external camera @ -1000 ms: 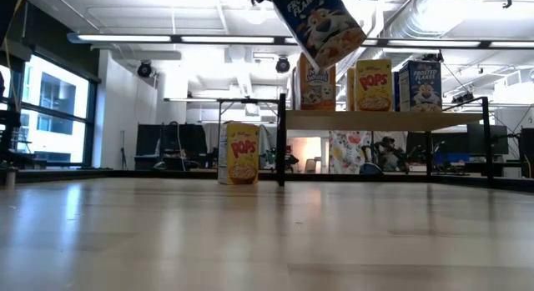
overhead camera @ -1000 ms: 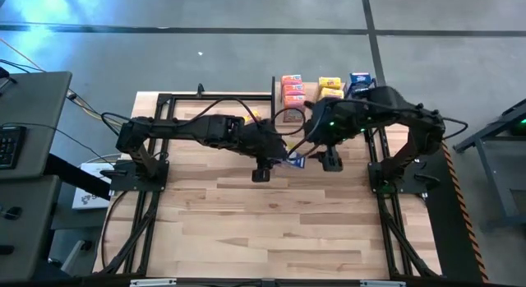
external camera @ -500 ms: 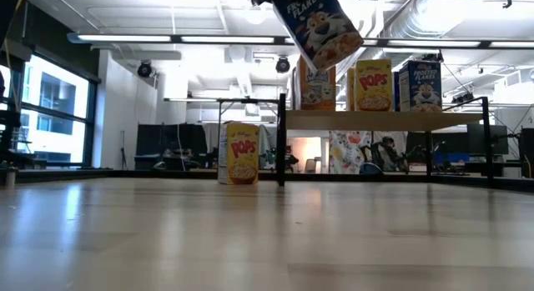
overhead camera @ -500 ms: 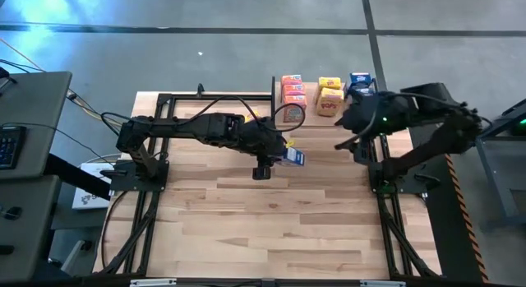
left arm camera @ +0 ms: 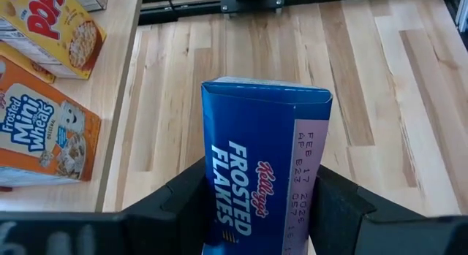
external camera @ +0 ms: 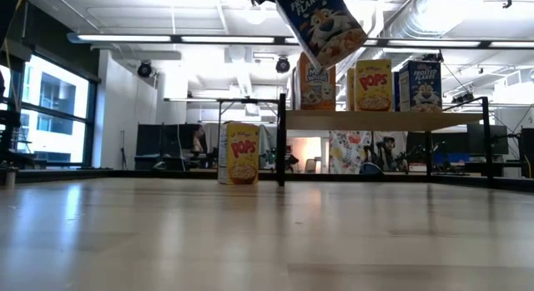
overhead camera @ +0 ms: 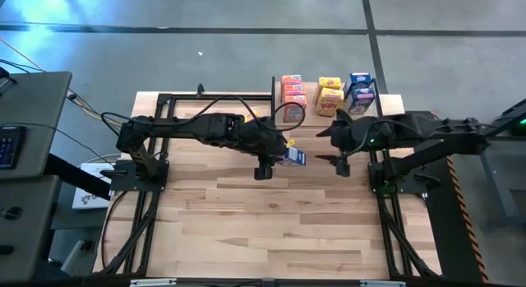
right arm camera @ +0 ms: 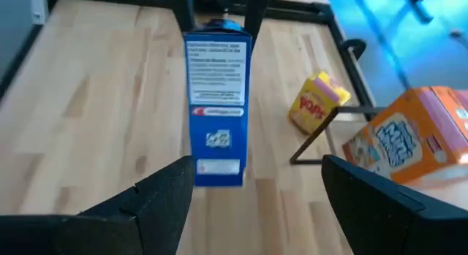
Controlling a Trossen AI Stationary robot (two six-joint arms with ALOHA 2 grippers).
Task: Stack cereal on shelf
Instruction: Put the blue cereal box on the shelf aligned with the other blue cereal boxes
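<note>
Blue Frosted Flakes cereal box (left arm camera: 263, 174) clamped in left end effector (overhead camera: 283, 155), held tilted above worktop (overhead camera: 246, 213). Right end effector (overhead camera: 339, 149) apart, empty. Light-wood shelf (external camera: 384, 120) loaded with several boxes; yellow Pops box (external camera: 242, 153) (on worktop) left to stack.

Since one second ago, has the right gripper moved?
Yes. In the high view the right gripper has turned toward the held blue cereal box, jaws open.

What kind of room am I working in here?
Probably an open lab or workshop: exposed ceiling ducts, grey concrete floor, and a wooden plank table with two dark robot arms.
</note>
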